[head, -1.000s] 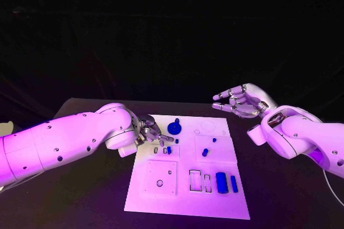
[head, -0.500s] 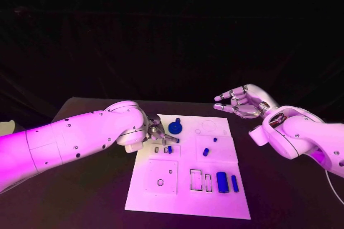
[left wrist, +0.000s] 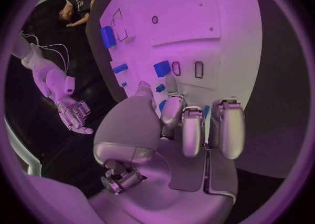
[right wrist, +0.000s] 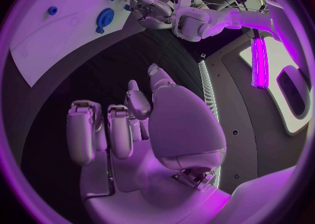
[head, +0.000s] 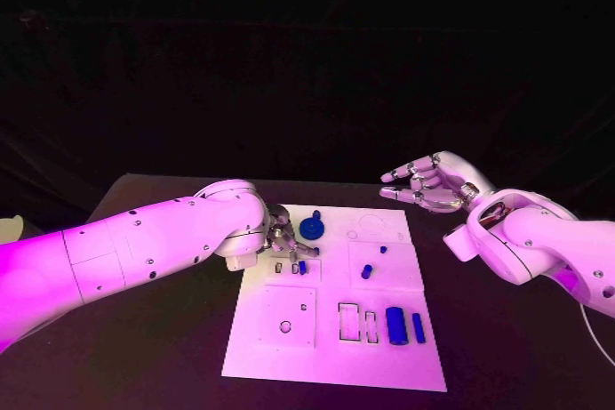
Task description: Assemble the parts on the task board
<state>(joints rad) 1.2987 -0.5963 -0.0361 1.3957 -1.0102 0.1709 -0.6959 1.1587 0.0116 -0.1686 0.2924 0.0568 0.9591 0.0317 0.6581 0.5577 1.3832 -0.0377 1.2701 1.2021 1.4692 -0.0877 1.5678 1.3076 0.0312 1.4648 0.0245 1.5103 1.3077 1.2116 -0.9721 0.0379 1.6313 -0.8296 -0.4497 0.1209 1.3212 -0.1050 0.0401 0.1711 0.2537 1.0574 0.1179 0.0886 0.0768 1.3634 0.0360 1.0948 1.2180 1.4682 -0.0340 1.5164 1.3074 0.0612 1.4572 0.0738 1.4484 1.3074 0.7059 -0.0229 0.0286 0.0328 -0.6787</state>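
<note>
Desk [head: 154,339]: black, flat top, carrying the work surface at its middle; its far edge runs across the head view below a dark backdrop [head: 307,81]. Backdrop: black, folded like cloth, filling the space behind the desk. Cables [left wrist: 49,50]: thin, pale, hanging in a loop by the right arm, seen from the left wrist.

We see magenta light glaring on the white arms, a dark backdrop, and fisheye-bent wrist views.
</note>
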